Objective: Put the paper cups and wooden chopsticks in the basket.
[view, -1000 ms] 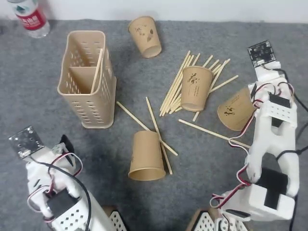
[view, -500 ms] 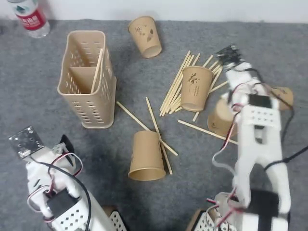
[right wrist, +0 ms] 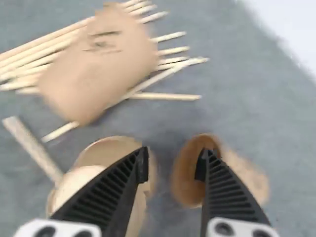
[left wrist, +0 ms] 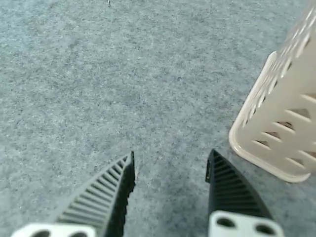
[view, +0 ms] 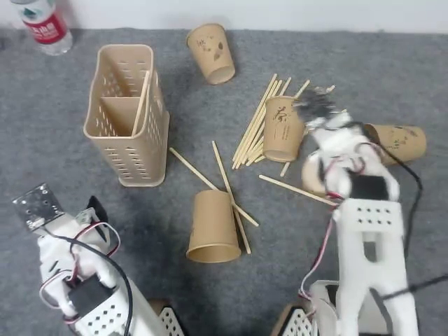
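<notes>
- Where the right arm stretches out over the grey cloth (view: 392,63), the right gripper (right wrist: 173,158) hangs with its jaws spread and grasps nothing. Each finger sits above the rim of one of two paper cups lying on their sides.
- Of that pair, the near cup (view: 310,176) lies half under the arm, and the far-right cup (view: 396,143) lies just beside it.
- Just beyond the gripper, a middle cup (view: 282,129) rests on the fanned pile of wooden chopsticks (view: 253,126).
- Closer to the arms' bases, a front cup (view: 212,227) lies on its side, touching a few loose chopsticks (view: 225,183) that cross one another.
- A single chopstick (view: 297,189) lies alone, with one end near the near cup.
- Towards the back, a rear cup (view: 211,53) lies tipped over, well apart from the other cups.
- On the left the basket (view: 126,115) stands upright, with a few basket chopsticks (view: 142,101) leaning in one of its compartments.
- Low over bare cloth, the left gripper (left wrist: 171,158) is released and holds nothing, with the basket's bottom edge near it.
- In the back left corner stands a plastic bottle (view: 43,24).
</notes>
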Tool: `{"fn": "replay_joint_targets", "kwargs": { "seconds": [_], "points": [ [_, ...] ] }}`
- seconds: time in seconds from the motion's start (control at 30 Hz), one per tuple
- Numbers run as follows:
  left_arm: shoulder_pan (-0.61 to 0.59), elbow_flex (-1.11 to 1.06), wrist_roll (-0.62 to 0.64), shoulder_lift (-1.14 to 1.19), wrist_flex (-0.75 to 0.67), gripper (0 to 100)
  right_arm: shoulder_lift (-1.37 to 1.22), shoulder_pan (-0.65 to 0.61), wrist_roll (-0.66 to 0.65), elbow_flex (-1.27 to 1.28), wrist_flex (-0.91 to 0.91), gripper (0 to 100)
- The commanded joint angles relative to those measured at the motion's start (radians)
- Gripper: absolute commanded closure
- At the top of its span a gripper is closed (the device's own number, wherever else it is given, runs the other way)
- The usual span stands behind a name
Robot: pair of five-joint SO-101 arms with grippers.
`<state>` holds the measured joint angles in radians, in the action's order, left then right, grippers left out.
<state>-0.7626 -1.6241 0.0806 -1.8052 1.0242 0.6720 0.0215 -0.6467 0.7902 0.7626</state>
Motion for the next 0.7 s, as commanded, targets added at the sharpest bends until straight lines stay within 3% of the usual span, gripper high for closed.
{"fn": "replay_joint_targets", "kwargs": {
  "seconds": [0.0,0.27,0.43,0.67],
  "points": [
    [0.006,0.002,-0.014,-0.017,-0.025,78,0.053,0.096,-0.008,0.005,-0.079,81.0],
    [0.006,0.002,-0.014,-0.017,-0.025,78,0.148,0.110,0.112,0.021,-0.067,80.9],
    [0.006,0.002,-0.014,-0.017,-0.025,78,0.277,0.058,0.114,0.021,-0.022,80.9],
    [0.005,-0.004,-0.014,-0.017,-0.025,78,0.209,0.145,0.038,0.023,-0.143,80.8]
  ]
}}
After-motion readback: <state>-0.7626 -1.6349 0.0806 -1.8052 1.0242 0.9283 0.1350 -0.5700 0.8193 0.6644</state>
